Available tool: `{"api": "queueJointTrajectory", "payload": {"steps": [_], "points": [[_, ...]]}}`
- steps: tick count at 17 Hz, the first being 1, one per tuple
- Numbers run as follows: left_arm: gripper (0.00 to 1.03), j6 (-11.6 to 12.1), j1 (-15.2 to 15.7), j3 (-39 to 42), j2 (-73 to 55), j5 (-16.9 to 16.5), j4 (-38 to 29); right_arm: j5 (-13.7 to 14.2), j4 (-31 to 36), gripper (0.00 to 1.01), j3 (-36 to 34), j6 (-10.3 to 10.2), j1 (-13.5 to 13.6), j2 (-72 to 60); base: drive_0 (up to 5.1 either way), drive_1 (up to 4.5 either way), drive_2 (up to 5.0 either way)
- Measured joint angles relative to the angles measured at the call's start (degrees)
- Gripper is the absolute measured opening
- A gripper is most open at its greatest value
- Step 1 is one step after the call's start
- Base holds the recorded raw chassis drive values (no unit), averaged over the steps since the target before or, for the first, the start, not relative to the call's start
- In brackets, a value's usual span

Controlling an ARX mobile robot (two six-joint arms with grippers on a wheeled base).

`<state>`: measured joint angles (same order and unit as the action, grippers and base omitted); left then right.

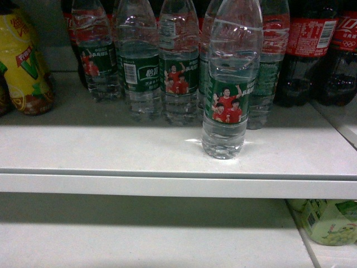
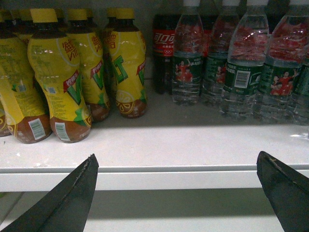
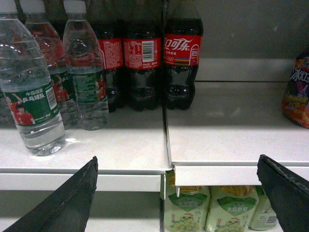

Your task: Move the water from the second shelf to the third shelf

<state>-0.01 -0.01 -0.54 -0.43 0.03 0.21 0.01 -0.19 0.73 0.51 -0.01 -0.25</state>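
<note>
One water bottle (image 1: 226,106), clear and ribbed with a green label showing people in red shirts, stands alone near the front of the white shelf (image 1: 111,153). The right wrist view has it at the left (image 3: 30,104). More water bottles (image 1: 139,72) stand in a row behind it, and they are at the upper right in the left wrist view (image 2: 241,72). My left gripper (image 2: 176,155) is open in front of the shelf edge, holding nothing. My right gripper (image 3: 177,157) is also open and empty, low before the shelf edge and right of the front bottle. Neither gripper shows in the head view.
Yellow tea bottles (image 2: 72,72) crowd the shelf's left part. Dark cola bottles (image 3: 181,53) with red labels stand at the back right. A shelf joint (image 3: 166,140) lies right of the water. Pale green drink bottles (image 3: 227,208) sit on the lower shelf (image 1: 139,240).
</note>
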Motion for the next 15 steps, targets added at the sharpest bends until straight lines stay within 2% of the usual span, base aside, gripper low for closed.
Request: {"api": "queueJointTrajectory", "payload": {"steps": [15], "points": [[0.98, 0.02, 0.0, 0.0, 0.0, 0.0, 0.0, 0.0, 0.0, 0.98, 0.0, -0.02, 0.0, 0.0, 0.0, 0.0, 0.0]]}}
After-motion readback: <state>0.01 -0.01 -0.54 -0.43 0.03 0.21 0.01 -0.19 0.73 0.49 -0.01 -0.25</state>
